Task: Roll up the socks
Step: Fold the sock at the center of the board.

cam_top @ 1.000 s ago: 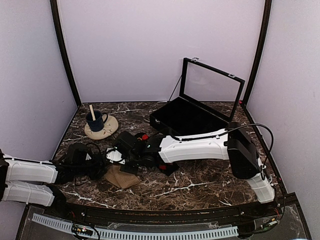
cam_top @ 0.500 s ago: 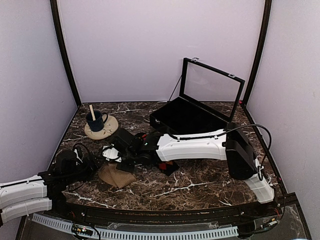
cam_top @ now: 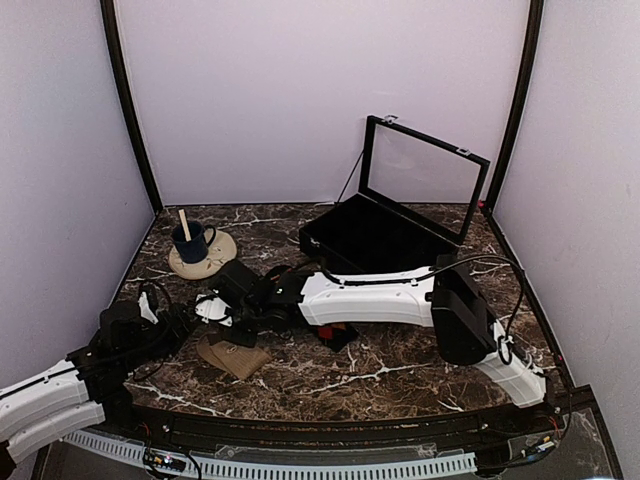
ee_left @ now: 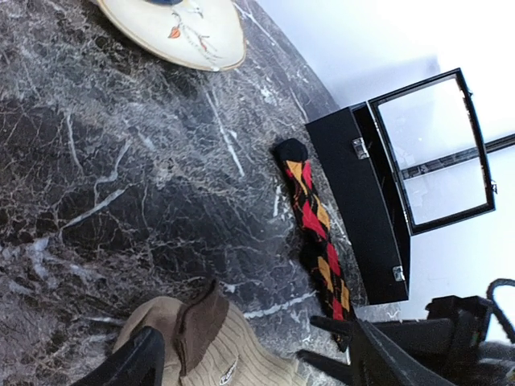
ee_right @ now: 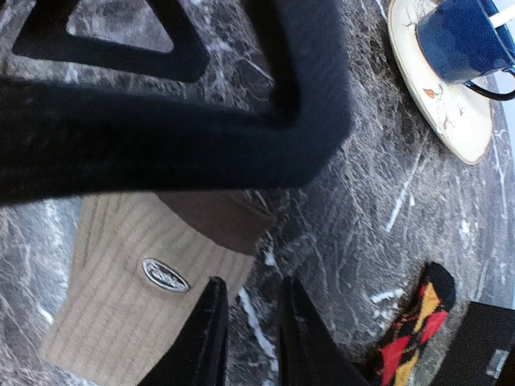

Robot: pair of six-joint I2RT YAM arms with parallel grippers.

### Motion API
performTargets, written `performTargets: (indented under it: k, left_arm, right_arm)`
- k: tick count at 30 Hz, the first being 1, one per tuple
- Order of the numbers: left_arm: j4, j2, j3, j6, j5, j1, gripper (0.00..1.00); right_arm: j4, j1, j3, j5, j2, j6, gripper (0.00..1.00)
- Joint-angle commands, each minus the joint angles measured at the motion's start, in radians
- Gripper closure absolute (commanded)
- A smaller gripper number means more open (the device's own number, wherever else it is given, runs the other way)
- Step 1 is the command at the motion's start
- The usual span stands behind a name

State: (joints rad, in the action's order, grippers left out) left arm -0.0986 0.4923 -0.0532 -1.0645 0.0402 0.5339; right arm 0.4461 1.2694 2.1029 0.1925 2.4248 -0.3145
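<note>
My left gripper (ee_left: 253, 342) hangs low over the marble table (cam_top: 400, 370) with its jaws spread wide and nothing between them. The tan sock (ee_left: 233, 354) lies just below them, near the front left of the table. Its ribs run along its length, and its dark brown cuff end is turned toward the back, where the saucer (ee_left: 173, 32) sits. My right gripper (ee_right: 253, 305) is over the same sock's edge, its jaws parted by only a narrow slit and holding nothing. An oval label (ee_right: 165, 275) is sewn on the tan ribbing just below the cuff, but its writing is too small for me to read. The argyle sock (ee_left: 318, 241) lies flat and stretched out, well apart from the tan one. Its long axis runs alongside the black case (cam_top: 385, 235), with the black toe pointing away from my arms. From above, my right arm stretches across it and hides nearly all of it. The case stands open with its glass lid (cam_top: 425, 175) raised. A blue mug (cam_top: 192, 241) with a wooden stick (cam_top: 184, 223) in it rests on the cream saucer at the back left. A blurred black shape crosses the top of my right wrist view, and I cannot tell what it is.
</note>
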Motion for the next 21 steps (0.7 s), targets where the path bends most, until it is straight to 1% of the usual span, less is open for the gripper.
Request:
performTargets:
  k: [1,2,3,6,9,16,21]
  left_arm:
    - [0.086,-0.093,0.017,0.036,0.000,-0.007,0.18]
    - [0.102,-0.113,0.019,0.037,0.002,-0.006,0.18]
    - [0.119,-0.130,0.019,0.039,0.003,-0.005,0.18]
    - [0.154,-0.156,0.013,0.050,-0.012,-0.005,0.18]
    - [0.166,-0.139,0.005,0.066,-0.034,-0.006,0.19]
    - [0.182,0.036,-0.045,0.126,-0.091,-0.005,0.23]
    - [0.205,0.168,-0.137,0.191,-0.070,-0.005,0.27]
  right_arm:
    - [-0.028,-0.006,0.046,-0.032,0.031,0.036,0.69]
    - [-0.030,-0.006,0.049,-0.028,0.031,0.043,0.64]
    - [-0.031,-0.007,0.051,-0.022,0.029,0.046,0.62]
    - [-0.050,-0.008,0.015,0.011,-0.012,0.062,0.61]
    - [-0.078,-0.018,-0.079,0.015,-0.083,0.098,0.60]
    - [-0.149,-0.029,-0.359,0.020,-0.260,0.202,0.59]
    - [-0.178,-0.035,-0.481,-0.006,-0.349,0.271,0.59]
